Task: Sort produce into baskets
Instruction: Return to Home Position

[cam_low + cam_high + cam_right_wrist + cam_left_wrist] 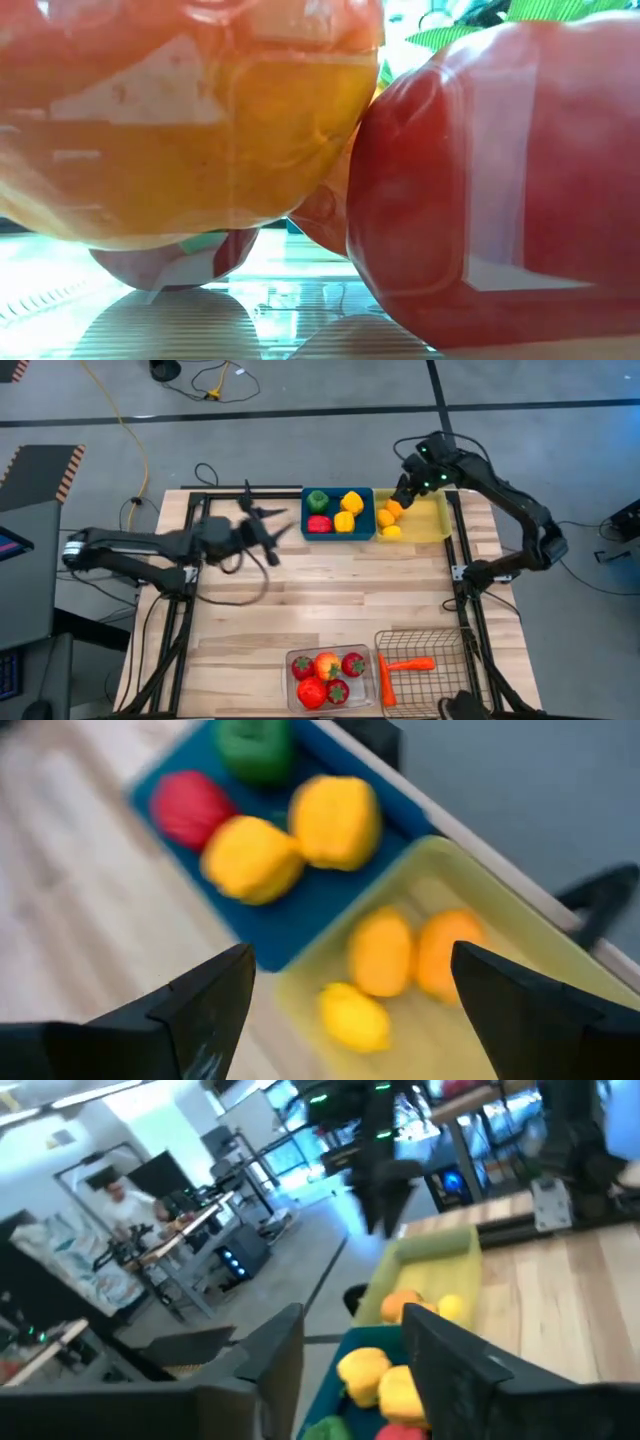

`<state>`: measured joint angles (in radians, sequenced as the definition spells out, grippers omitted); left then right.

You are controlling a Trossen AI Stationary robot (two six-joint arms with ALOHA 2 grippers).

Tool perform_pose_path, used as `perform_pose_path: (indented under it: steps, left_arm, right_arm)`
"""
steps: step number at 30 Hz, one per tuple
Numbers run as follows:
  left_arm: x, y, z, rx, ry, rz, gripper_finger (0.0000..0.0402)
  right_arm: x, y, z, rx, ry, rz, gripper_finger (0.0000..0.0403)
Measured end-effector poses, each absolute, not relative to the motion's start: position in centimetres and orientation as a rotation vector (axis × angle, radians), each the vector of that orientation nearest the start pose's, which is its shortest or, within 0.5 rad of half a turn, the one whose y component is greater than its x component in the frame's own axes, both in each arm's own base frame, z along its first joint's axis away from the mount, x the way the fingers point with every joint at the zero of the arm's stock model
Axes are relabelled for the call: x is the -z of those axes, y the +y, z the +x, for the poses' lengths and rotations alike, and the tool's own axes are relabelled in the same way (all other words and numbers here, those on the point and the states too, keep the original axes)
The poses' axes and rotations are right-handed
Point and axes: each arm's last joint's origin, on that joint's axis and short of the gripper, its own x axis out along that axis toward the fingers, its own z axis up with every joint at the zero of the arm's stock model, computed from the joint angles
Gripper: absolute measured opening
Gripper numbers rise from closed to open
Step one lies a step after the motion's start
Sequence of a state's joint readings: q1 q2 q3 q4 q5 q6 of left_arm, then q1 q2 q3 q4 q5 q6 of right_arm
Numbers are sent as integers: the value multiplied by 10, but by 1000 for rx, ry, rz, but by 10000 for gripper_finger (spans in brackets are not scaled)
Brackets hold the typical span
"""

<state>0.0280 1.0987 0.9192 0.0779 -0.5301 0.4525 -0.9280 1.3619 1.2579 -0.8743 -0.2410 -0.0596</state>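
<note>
A blue tray (pixel 338 513) at the far edge holds a green pepper (pixel 317 500), a red pepper (pixel 319 524) and two yellow peppers (pixel 347 512). Beside it, a yellow tray (pixel 425 520) holds two orange fruits (pixel 382 952) and a lemon (pixel 355 1017). My right gripper (pixel 400 495) hovers open and empty above the yellow tray, which also shows in the right wrist view (pixel 350 990). My left gripper (pixel 272 525) is open and empty above the table, left of the blue tray, facing both trays in the left wrist view (pixel 350 1355).
A clear bin (pixel 296 660) at the near edge holds several red fruits and an orange-yellow one; it fills the low view (pixel 300 150). A wire basket (pixel 450 650) to its right holds two orange carrots (pixel 405 664). A person (pixel 120 1200) shows in the room beyond.
</note>
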Motion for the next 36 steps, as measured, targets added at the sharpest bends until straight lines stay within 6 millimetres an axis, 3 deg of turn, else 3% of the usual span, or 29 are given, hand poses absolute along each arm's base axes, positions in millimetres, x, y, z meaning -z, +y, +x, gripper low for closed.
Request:
perform_pose_path:
  steps: [6,9,13,17,22,33,36]
  left_arm:
    - [-363,30,186,-572,235,337,97]
    - [-359,32,168,-534,235,208,69]
    - [-343,30,149,-519,223,112,33]
    - [-328,28,129,-525,160,90,4]
    - [-296,26,111,-538,110,53,5]
    - [-238,23,97,-522,33,41,0]
    - [-227,23,93,-525,28,36,0]
  right_arm:
    - [-344,-179,157,461,764,408,363]
    - [-351,-163,152,396,723,298,362]
    - [-343,-141,145,321,641,243,340]
    - [-327,-123,135,313,596,230,296]
    - [-315,-103,120,317,495,190,238]
    - [-274,-75,98,318,344,172,38]
    - [-261,-71,93,324,325,172,17]
